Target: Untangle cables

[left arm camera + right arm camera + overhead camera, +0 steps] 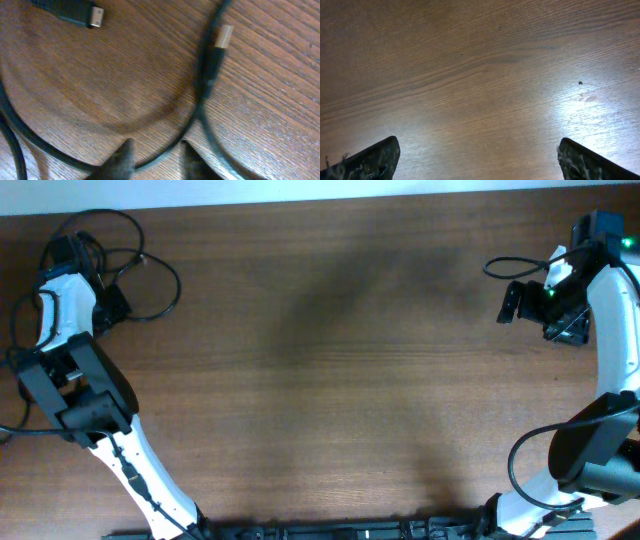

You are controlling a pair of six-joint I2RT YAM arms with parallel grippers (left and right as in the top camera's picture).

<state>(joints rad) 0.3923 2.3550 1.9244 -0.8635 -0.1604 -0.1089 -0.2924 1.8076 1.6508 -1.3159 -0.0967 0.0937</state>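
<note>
Cables: thin black flexible cords (176,280), loose loops at the far-left corner of the brown wood-grain table (470,65); two small plug ends lie apart.
Left gripper (156,162): fingertips slightly apart, one cord between.
Right gripper (480,160): spread wide above the glossy wood.

Wood-grain surface (340,360), dark brown, cords at my far left.
Thin black cables (206,85) lie flat on it in loose, overlapping loops near the far-left corner. Two plug ends rest on the grain, apart: a dark-bodied plug (75,12) and a pale-tipped plug (224,36).
</note>
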